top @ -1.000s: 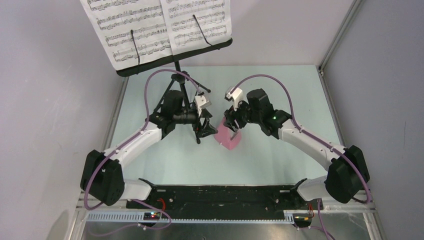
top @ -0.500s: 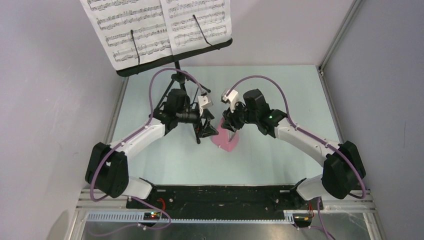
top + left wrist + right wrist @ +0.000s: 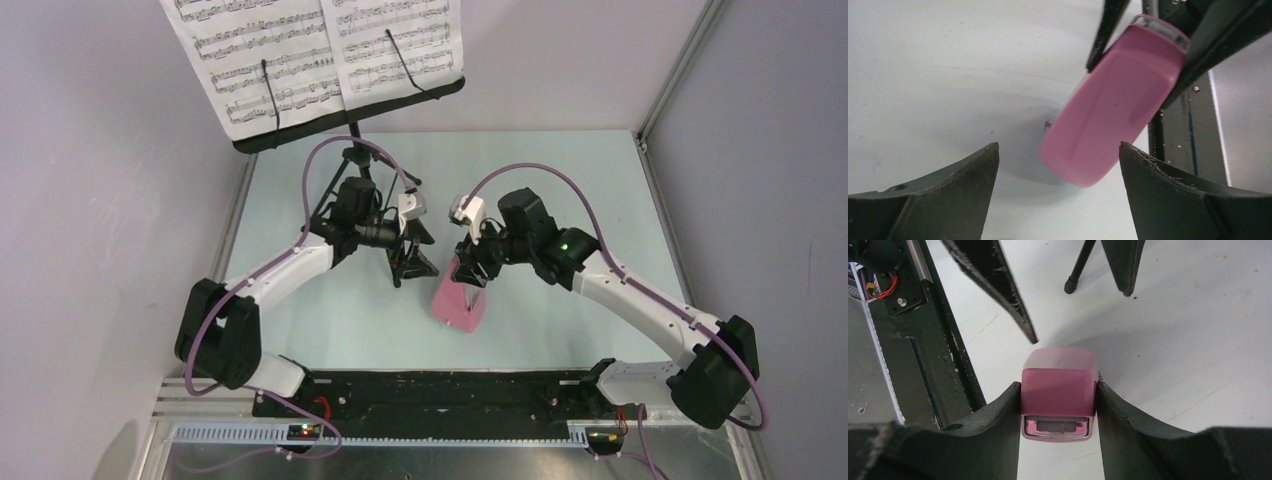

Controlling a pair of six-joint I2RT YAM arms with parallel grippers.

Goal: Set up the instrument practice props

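Right wrist view is giving you the grip: the right gripper (image 3: pixel 1059 390) is pinching the pink metronome (image 3: pixel 1059 382) at its narrow top, 1 finger pressing each side. Left wrist view is adding the tilt: the metronome (image 3: pixel 1113 110) is leaning, and I can't tell if its base is touching the table (image 3: pixel 923 75). The left gripper (image 3: pixel 1058 147) is sitting with its fingers spread wide, gripping nothing. From the top view, both arms are reaching inward, meeting mid-table just in front of the music stand (image 3: pixel 350 110), which is carrying the sheet music (image 3: pixel 300 50).
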